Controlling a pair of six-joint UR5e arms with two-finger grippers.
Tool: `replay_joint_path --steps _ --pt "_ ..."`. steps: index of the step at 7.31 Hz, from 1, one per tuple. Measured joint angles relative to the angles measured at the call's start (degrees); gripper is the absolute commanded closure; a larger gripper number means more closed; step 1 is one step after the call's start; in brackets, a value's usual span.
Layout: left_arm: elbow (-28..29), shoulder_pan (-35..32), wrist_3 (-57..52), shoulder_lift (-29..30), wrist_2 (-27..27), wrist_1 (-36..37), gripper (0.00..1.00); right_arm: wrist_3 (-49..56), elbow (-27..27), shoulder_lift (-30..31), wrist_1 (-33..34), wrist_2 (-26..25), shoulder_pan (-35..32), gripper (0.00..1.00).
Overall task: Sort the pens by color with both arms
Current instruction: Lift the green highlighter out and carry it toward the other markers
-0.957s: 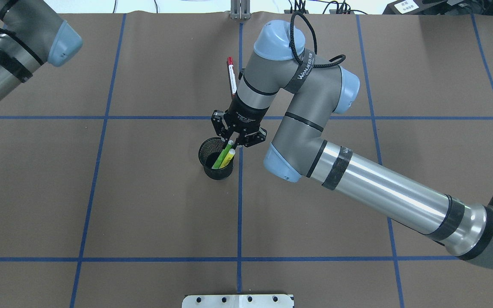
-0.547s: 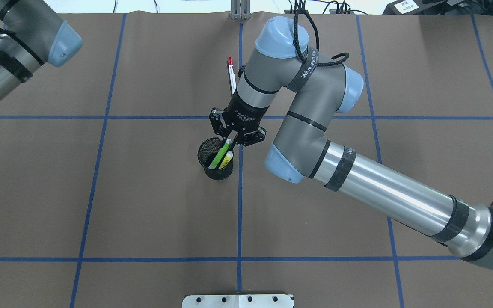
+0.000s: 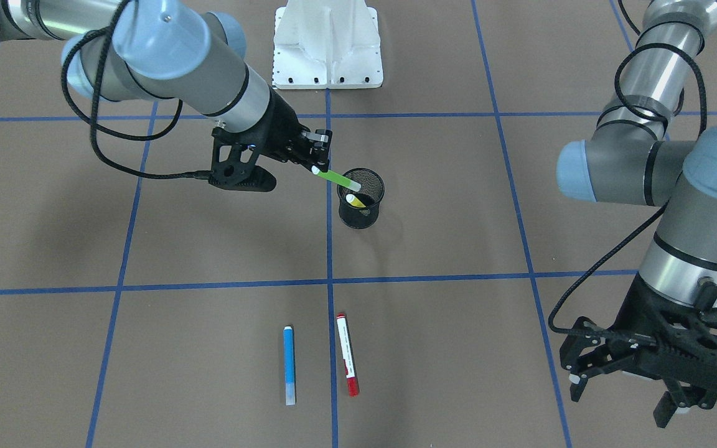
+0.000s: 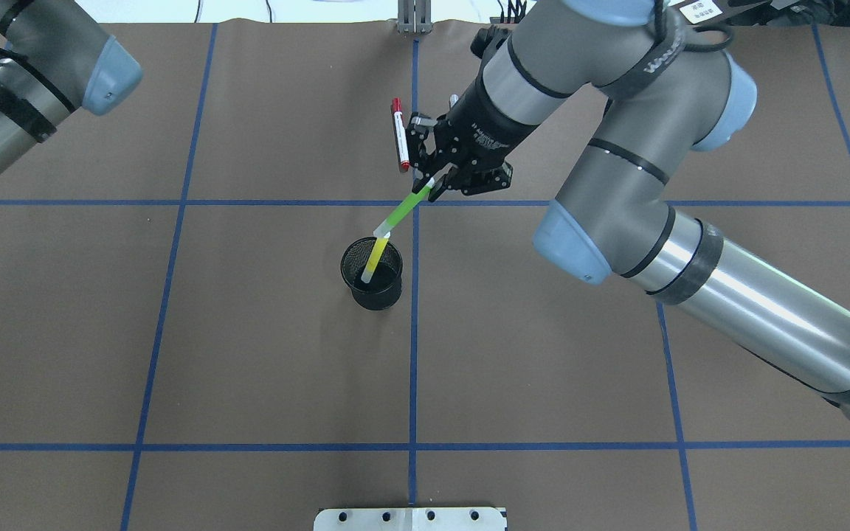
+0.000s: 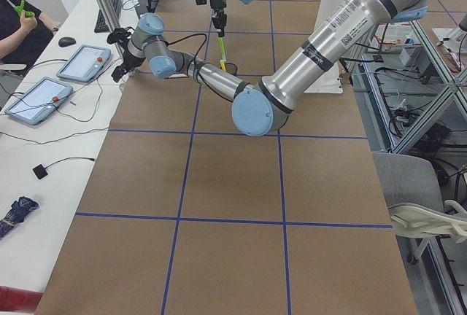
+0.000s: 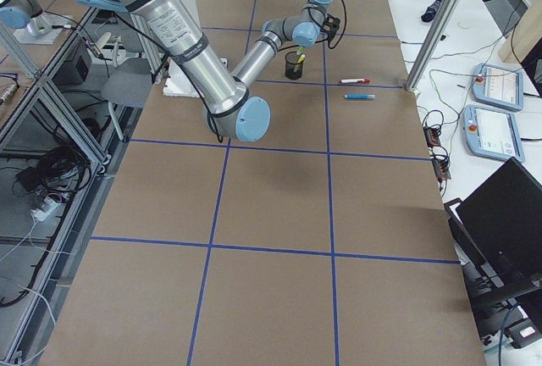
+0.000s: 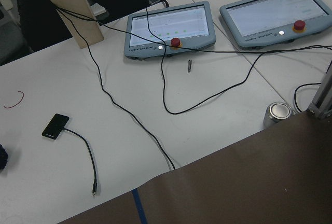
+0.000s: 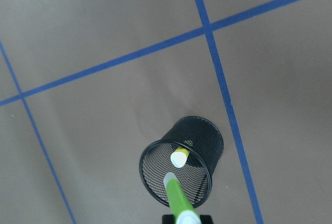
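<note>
My right gripper (image 4: 436, 184) is shut on the upper end of the light green pen (image 4: 401, 212), which hangs tilted with its lower end just over the black mesh cup (image 4: 388, 295). The yellow pen (image 4: 372, 264) leans inside the cup, seen from above as a pale cap (image 8: 179, 157) below the green pen (image 8: 179, 203). The blue pen (image 3: 289, 364) and the red-capped white pen (image 3: 347, 354) lie side by side on the brown mat, on the operators' side of the cup. My left gripper (image 3: 620, 398) hangs open and empty far off to the side.
Blue tape lines (image 4: 413, 354) divide the brown mat into squares. The white pedestal base (image 3: 327, 46) stands at the robot's edge of the table. Two touch panels (image 7: 168, 27) and loose cables lie on the white bench beyond the operators' side of the mat.
My right gripper has risen and drawn back from the cup toward the far side, pulling the green pen up out of it. The yellow pen stays in the cup. The left arm has not moved.
</note>
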State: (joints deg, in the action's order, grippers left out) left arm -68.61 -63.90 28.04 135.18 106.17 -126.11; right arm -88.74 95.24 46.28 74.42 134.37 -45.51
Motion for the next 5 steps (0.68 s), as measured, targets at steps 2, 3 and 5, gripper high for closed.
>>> replay_joint_path --steps 2,3,5 --pt "0.1 0.0 0.1 -0.3 0.0 0.0 0.01 0.5 1.9 -0.8 -0.1 -8.6 -1.8 1.0" --pt "0.2 0.0 0.1 -0.6 0.0 0.1 0.01 1.2 1.3 -2.0 -0.3 -14.8 -1.9 1.0" --pt "1.4 0.0 0.1 -0.8 -0.2 0.3 0.01 4.1 -4.8 -6.9 -0.9 -26.5 -1.0 1.0"
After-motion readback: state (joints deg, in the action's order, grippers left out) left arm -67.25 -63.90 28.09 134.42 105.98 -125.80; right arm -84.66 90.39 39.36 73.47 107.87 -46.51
